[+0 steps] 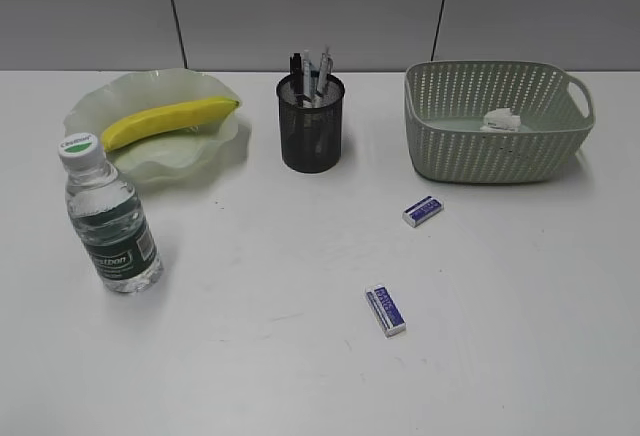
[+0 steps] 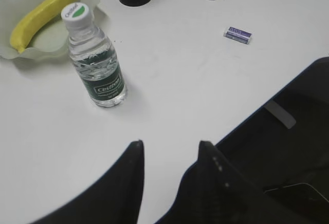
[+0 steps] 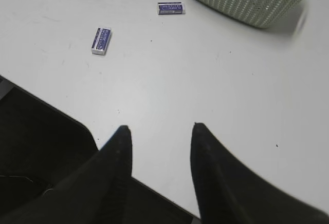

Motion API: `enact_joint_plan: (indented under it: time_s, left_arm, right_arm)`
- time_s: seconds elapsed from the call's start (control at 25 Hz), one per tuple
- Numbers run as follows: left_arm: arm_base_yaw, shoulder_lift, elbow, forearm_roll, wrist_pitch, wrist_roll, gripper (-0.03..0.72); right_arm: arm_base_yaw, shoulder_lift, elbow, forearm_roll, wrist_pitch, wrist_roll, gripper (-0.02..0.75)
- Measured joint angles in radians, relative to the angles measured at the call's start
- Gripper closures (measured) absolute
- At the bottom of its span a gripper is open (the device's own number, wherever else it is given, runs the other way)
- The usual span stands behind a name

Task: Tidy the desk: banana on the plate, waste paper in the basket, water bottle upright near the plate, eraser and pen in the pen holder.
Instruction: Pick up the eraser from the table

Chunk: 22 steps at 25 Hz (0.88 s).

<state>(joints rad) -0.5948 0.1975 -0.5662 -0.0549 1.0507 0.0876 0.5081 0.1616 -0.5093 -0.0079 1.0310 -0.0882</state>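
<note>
I see both black grippers, L [image 2: 169, 144] & R [image 3: 160, 127], jaws spread, holding nothing over white desk [image 1: 500, 356]; yellow banana [image 1: 168, 121] in pale green ruffled plate [image 1: 215, 151], clear green-label water bottle [image 1: 108, 216] upright at plate's 7 o'clock, two white-blue erasers [image 1: 385, 310] loose.

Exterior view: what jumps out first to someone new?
The yellow banana lying in the pale green plate at far left, with the upright water bottle standing just in front of it. Next, two small erasers lie loose on the white desk, in front of the black pen holder and green basket.
</note>
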Motion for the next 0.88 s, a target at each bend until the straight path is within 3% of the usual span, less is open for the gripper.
enact_joint_plan:
  time_s: [0.32,0.6,0.88]
  left_arm:
    - [0.000,-0.203,0.027,0.010,0.011,-0.007,0.438]
    - [0.000,-0.204,0.027,0.035,0.011,-0.027,0.440]
    - [0.000,-0.204,0.027,0.036,0.011,-0.032,0.440]
  right_arm:
    - [0.000,0.166,-0.052,0.008,-0.096,-0.006,0.422]
    - [0.000,0.682,-0.248,0.080,-0.238,-0.075,0.421]
    - [0.003,1.240,-0.536,0.221,-0.170,-0.046,0.365]
